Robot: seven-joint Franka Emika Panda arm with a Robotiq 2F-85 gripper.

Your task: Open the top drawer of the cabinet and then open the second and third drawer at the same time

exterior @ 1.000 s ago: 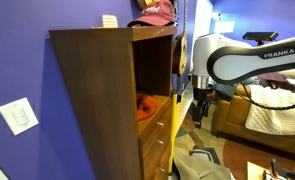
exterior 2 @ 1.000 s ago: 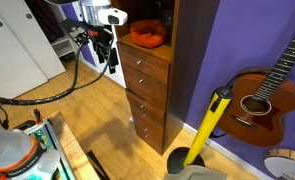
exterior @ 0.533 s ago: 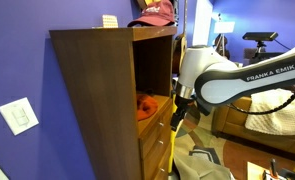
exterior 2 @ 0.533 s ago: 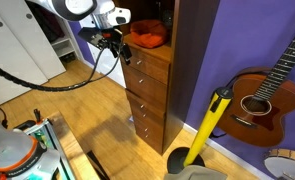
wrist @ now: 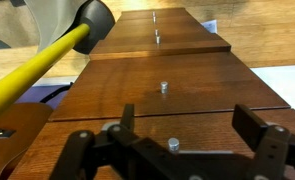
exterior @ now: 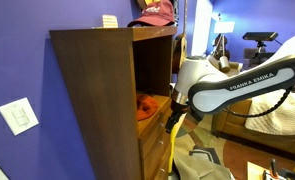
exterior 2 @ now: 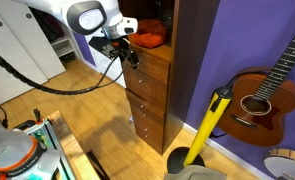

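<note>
Zero drawers fully open yet: top drawer (wrist: 212,140), btm centre of wrist view, sits flush in cabinet (exterior: 92,95); second drawer (wrist: 197,80) just above in frame, shut too; third sticks out a little. Wide-apart, empty gripper (wrist: 185,115) frames its knob (wrist: 172,143). All pulls left to do.

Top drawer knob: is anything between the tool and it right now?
Nothing visible. In the wrist view the open tool faces the top drawer, with its knob bare between the jaws.
</note>
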